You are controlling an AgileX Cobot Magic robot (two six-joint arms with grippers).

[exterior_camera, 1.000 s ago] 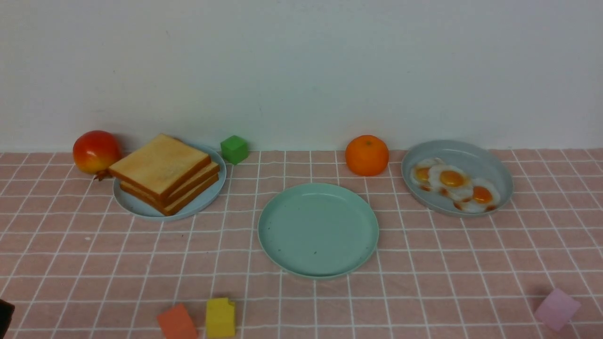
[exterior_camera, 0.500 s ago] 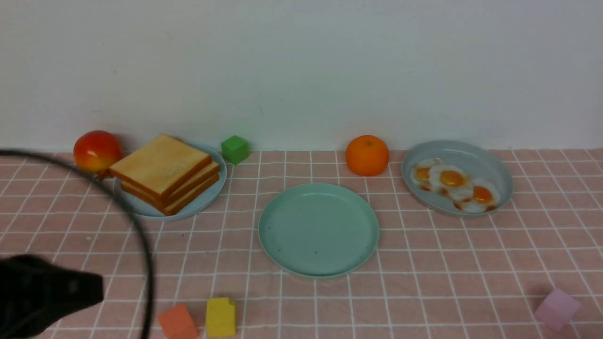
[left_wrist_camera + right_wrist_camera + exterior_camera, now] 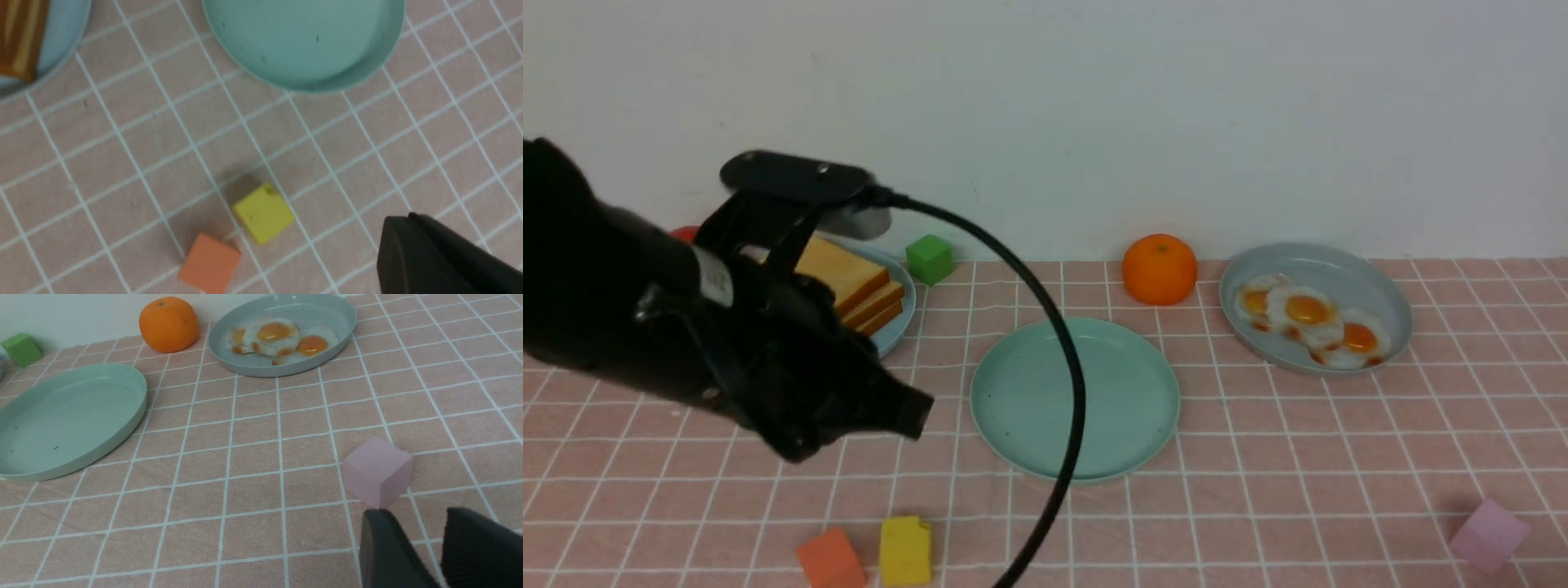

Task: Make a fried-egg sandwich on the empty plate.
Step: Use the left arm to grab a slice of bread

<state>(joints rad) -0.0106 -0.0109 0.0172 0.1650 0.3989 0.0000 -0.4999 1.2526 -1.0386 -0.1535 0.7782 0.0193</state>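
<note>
The mint-green empty plate (image 3: 1131,400) lies mid-table; it also shows in the left wrist view (image 3: 302,41) and the right wrist view (image 3: 65,416). Stacked toast slices (image 3: 854,282) sit on a pale-blue plate (image 3: 900,324), mostly hidden behind my left arm. Three fried eggs (image 3: 1305,310) lie in a grey-blue plate (image 3: 1339,265) at the back right. My left gripper (image 3: 913,415) hangs above the cloth, left of the mint plate; its jaws are together and empty (image 3: 408,216). My right gripper (image 3: 423,520) is open and empty, close in front of a pink cube (image 3: 378,471).
An orange (image 3: 1159,269) and a green cube (image 3: 929,259) stand by the back wall. A yellow block (image 3: 905,550) and an orange block (image 3: 830,559) lie near the front edge. The pink cube (image 3: 1488,535) is at the front right. A black cable (image 3: 1066,343) arcs over the mint plate.
My left arm has swung in from the lower left, up and to the right. It now covers the red apple and most of the toast stack. Nothing on the table has moved.
</note>
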